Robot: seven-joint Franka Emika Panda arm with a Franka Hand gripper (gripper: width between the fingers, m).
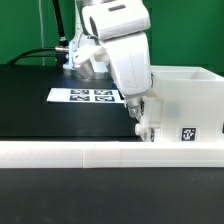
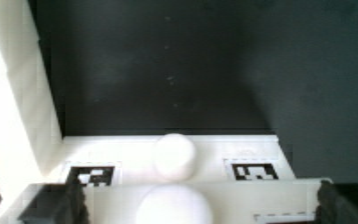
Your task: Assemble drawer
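**Gripper beside the housing's left wall**

The gripper [image 1: 143, 128] hangs low at the near side of the black table [image 1: 40, 110], jaws spread wide and holding nothing. The housing [image 1: 185, 105], a white box, stands at the exterior view's right, against the rail [image 1: 100, 152] along the near edge. The fingers [image 1: 146, 125] sit just beside its left wall, close to a tag [image 1: 187, 133]. The marker board [image 1: 88, 96] lies farther back, to the left. The wrist view looks down on a white tagged part [image 2: 167, 160] at the picture's lower edge. No tray can be identified. Judgement: the next move is sideways, not straight down.
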